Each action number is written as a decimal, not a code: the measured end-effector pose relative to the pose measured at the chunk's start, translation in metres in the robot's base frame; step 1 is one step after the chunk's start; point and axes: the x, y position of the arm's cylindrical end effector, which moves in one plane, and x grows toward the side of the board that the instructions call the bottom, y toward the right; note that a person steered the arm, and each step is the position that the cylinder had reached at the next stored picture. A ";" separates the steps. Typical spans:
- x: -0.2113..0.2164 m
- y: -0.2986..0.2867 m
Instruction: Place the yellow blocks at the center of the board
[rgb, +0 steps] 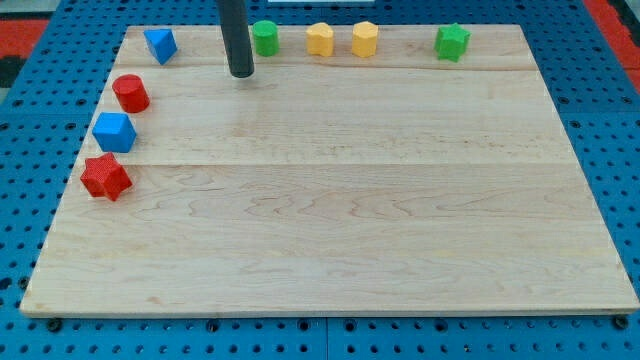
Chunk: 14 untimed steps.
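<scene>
With no gripper to open or close, the rod's tip (241, 75) rests just left of the green cylinder (265, 38), while both yellow blocks (320, 40) (365, 39) sit side by side along the board (330, 240)'s top edge, far from the centre, so neither has been pushed in yet.

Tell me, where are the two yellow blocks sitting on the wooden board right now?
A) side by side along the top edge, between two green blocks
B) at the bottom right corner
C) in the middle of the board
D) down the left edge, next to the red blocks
A: the two yellow blocks sit side by side near the view's top edge, between the green round block and the green star block; my tip is left of them.
</scene>
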 end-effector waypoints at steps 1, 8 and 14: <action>0.000 0.000; -0.009 0.003; -0.030 0.153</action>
